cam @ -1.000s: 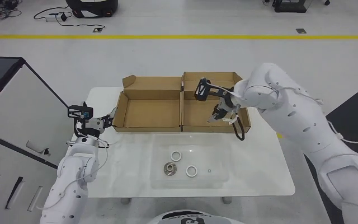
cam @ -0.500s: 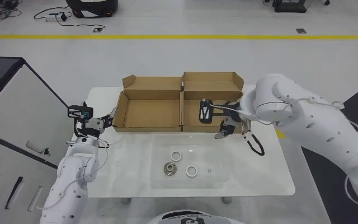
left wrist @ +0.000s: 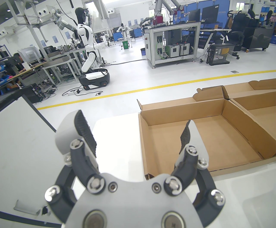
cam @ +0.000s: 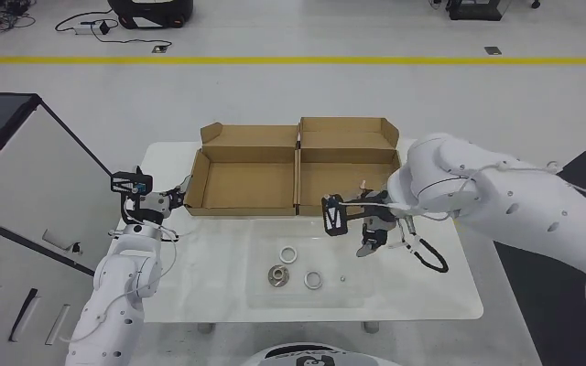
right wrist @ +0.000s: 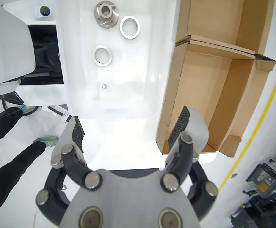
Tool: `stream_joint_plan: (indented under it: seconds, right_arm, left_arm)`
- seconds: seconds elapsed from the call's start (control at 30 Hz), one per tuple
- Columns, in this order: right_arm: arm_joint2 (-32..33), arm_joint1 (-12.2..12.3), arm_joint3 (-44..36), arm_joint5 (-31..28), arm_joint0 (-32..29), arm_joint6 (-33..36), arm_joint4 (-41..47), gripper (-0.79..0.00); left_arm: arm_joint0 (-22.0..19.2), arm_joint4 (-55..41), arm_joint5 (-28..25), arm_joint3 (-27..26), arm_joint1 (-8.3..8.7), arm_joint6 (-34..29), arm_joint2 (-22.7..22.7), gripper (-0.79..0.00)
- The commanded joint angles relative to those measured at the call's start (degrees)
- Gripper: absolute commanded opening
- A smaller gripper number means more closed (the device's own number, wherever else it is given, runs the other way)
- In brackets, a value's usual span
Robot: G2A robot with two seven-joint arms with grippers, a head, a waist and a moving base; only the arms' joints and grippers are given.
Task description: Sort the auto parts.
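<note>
Grippers both wide open, empty. R gripper (right wrist: 131, 117) points down over table (cam: 412, 284) by R box (right wrist: 204, 86) front corner, arm (cam: 439, 178) slanting in from right. Flange (right wrist: 106, 14), ring (right wrist: 129, 27) beside it, 2nd ring (right wrist: 102, 55) + tiny screw (right wrist: 104, 86) lie in tray (right wrist: 138, 71), apart from gripper. L gripper (left wrist: 133, 118) held level at table's left edge, facing L box (left wrist: 215, 138).

Boxes (cam: 247, 183) wall the table's (cam: 453, 288) far edge; right end open.
</note>
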Motion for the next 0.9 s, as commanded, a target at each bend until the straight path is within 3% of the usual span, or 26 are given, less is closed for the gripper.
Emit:
stream_joint_plan:
  seconds: [0.0,0.37,0.87]
  right_arm:
    - [-2.3,-0.3,0.1,-0.3,1.7,-0.3,0.6,0.0]
    - [-2.4,-3.7,0.3,2.2,-0.9,2.2,1.5,0.0]
    - [-2.4,-7.7,1.3,6.0,-7.6,6.0,-4.8,0.0]
  left_arm:
    - [0.0,0.0,0.0,0.0,0.0,0.0,0.0,0.0]
    - [0.0,0.0,0.0,0.0,0.0,0.0,0.0,0.0]
    - [0.0,0.0,0.0,0.0,0.0,0.0,0.0,0.0]
